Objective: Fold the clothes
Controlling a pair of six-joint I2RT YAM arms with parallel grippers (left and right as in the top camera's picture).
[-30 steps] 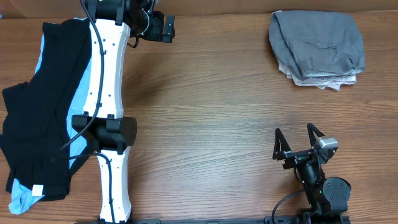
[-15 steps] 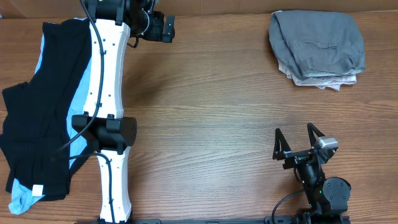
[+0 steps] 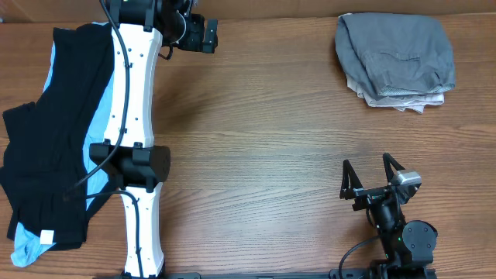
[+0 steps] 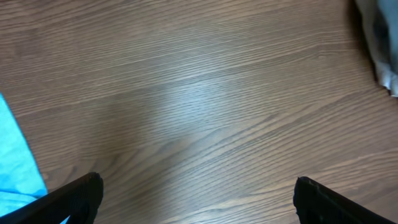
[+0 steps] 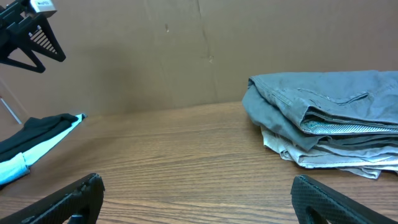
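A stack of folded clothes, grey shorts on top of beige ones, lies at the back right of the table; it also shows in the right wrist view. Black shorts lie spread over a light-blue garment at the left edge. My left gripper is open and empty over bare wood at the back, right of the black shorts; in its wrist view only table shows between the fingers. My right gripper is open and empty near the front right.
The white left arm stretches from the front edge to the back, along the right side of the black shorts. A brown cardboard wall stands behind the table. Bare wooden tabletop lies between the two piles.
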